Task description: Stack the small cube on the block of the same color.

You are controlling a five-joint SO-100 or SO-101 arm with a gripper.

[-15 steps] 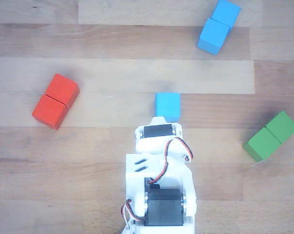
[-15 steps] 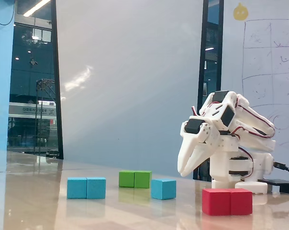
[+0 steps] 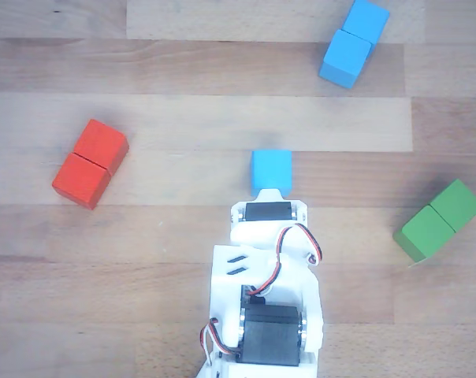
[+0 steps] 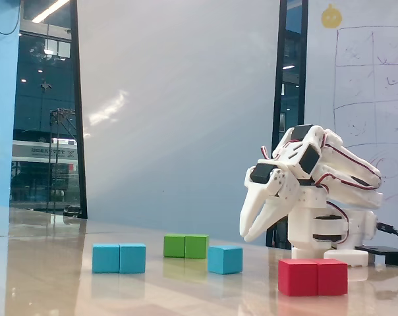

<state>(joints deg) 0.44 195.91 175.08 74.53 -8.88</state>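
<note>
The small light-blue cube (image 3: 270,170) lies on the wooden table just ahead of my white arm (image 3: 265,276); it also shows in the fixed view (image 4: 225,259). The light-blue oblong block (image 3: 354,43) lies at the far right in the other view and at the left in the fixed view (image 4: 119,258). My gripper (image 4: 250,234) hangs above the table, just up and to the right of the small cube in the fixed view. Its fingers meet at the tips and hold nothing. In the other view the fingers are hidden under the wrist.
A red oblong block (image 3: 90,163) lies at the left and a green oblong block (image 3: 439,220) at the right of the other view. In the fixed view the red block (image 4: 313,276) is nearest the camera and the green block (image 4: 186,245) farther back.
</note>
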